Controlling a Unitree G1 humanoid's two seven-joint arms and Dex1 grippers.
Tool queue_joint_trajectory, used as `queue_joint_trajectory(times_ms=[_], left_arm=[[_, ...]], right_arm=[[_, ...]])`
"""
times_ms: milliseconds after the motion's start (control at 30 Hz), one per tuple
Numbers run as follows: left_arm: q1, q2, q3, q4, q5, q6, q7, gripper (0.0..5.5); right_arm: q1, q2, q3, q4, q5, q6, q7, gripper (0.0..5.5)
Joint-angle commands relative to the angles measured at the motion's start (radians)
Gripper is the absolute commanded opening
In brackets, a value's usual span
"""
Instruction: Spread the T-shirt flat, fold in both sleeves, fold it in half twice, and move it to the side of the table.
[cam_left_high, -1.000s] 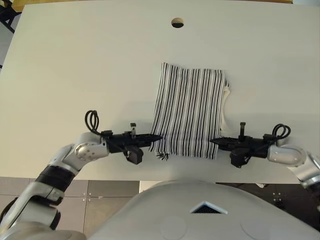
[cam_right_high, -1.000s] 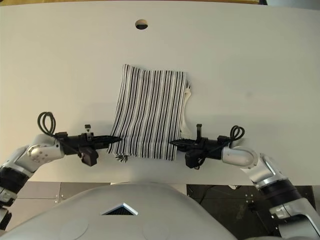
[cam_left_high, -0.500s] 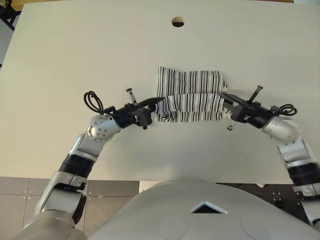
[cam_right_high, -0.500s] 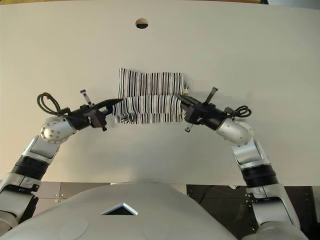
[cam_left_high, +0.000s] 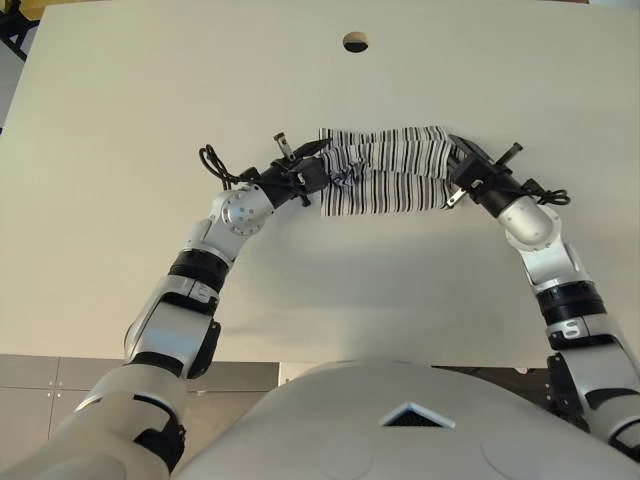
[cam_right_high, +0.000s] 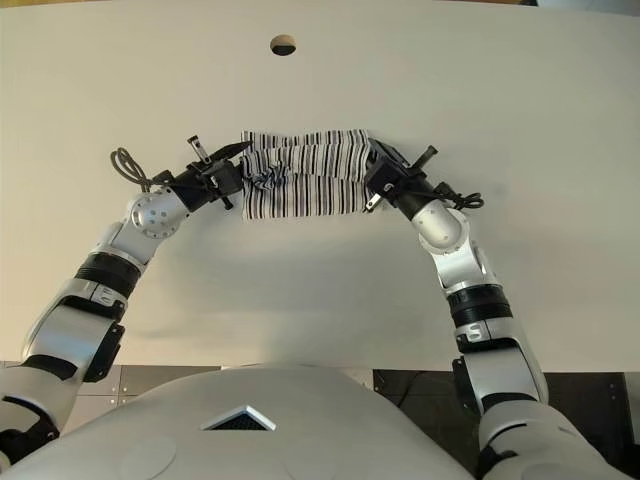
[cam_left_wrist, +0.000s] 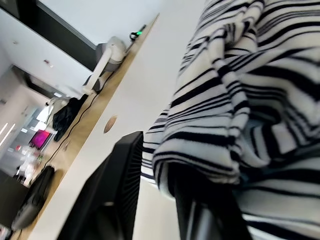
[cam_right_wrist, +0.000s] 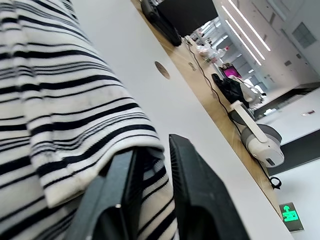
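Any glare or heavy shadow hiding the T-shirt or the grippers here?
No. Left eye view: the table is evenly lit, with only soft shadows under both arms; the T-shirt, left gripper and right gripper are unobscured. Right wrist view: bright ceiling lights sit far behind, with no glare on the T-shirt. Left wrist view: the T-shirt's underside is in shadow.

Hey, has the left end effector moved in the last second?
Yes. The left end effector has travelled from the table's near edge toward the round hole, carrying the T-shirt's near hem up to its far edge.
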Motion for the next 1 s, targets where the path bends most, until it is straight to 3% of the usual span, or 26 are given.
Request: queue_joint_trajectory(times_ms=[33,333,767,833,1000], left_arm=[[0.003,-0.025,0.037,0.058,-0.018,-0.008,0.058,1.64],[-0.039,-0.058,0.129,0.078,-0.148,-0.025,-0.002,3.02],[-0.107,-0.088,0.247,0.222,-0.239,0.162,-0.023,5.13],[-0.13,-0.089,0.273,0.256,-0.257,0.192,-0.014,5.43],[-0.163,-0.135,0.368,0.276,-0.384,0.263,-0.114,5.48]], right_arm=[[-0.065,0.037,0.016,0.091,-0.006,-0.045,-0.012,1.6],[-0.158,0.059,0.018,0.222,-0.014,-0.088,-0.026,3.14],[-0.219,0.136,-0.206,0.291,0.35,0.129,0.167,5.5],[-0.236,0.141,-0.234,0.301,0.378,0.154,0.175,5.5],[-0.276,0.191,-0.3,0.345,0.465,0.25,0.201,5.5]])
